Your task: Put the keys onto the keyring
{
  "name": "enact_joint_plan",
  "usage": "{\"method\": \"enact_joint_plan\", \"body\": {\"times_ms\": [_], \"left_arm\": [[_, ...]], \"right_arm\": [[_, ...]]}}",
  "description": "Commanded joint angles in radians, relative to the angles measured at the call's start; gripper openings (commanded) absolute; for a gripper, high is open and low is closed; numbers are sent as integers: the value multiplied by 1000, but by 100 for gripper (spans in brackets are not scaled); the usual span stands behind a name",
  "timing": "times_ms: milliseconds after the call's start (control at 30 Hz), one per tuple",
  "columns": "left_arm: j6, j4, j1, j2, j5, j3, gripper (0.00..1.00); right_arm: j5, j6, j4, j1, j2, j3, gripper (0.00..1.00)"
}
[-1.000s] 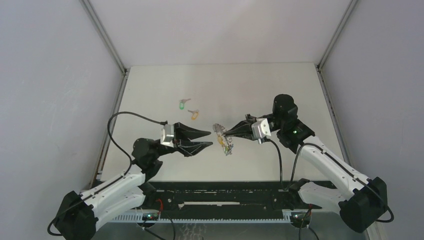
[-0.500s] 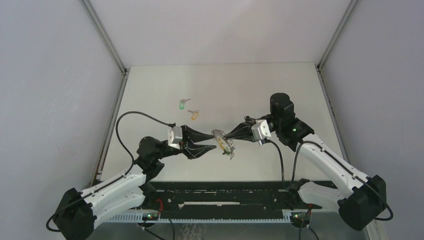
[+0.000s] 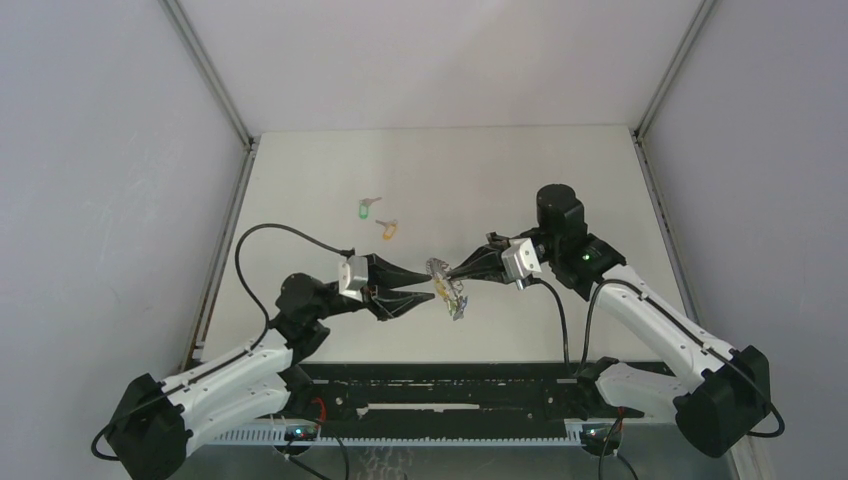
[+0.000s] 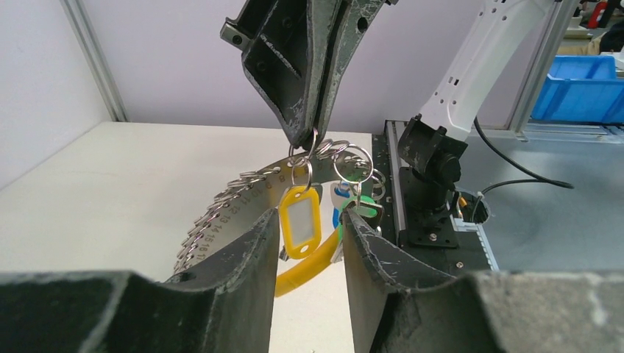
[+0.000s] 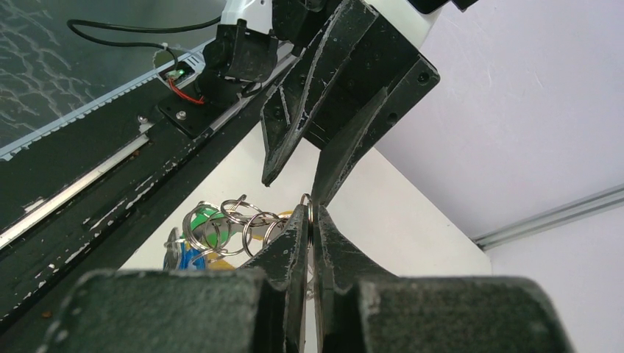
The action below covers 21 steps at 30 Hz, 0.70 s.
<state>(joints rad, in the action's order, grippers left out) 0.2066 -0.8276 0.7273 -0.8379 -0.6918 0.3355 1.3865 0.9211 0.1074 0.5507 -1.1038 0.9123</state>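
Silver keyring (image 3: 448,292) hangs over the white bench (image 3: 520,170), pinched in the closed right end effector (image 3: 457,275); green-tagged key (image 3: 366,210) and orange-tagged key (image 3: 388,229) lie beyond. Left wrist: half-open left end effector (image 4: 309,220) straddles its yellow tag (image 4: 298,224). Right wrist: fingers (image 5: 291,243) clamp 1 ring (image 5: 307,209).

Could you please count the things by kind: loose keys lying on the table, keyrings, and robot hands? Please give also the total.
Loose keys on the table: 2, small silver metal key with green oval plastic tag, small silver metal key with orange oval plastic tag.
Keyrings: 1, silvery metal keyring with yellow tag.
Hands: 2, left hand, right hand.
Total: 5.
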Motion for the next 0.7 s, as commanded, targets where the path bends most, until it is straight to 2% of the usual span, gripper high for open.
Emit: {"method": "enact_joint_plan", "body": {"times_ms": [0, 300, 667], "left_arm": [[-5, -51, 13, -8, -10, 77, 40], [-9, -57, 30, -42, -12, 104, 32], [-7, -68, 43, -58, -11, 112, 27]], "right_arm": [[28, 14, -25, 9, 0, 50, 0], [34, 24, -10, 17, -4, 48, 0], [37, 35, -2, 24, -12, 48, 0]]}}
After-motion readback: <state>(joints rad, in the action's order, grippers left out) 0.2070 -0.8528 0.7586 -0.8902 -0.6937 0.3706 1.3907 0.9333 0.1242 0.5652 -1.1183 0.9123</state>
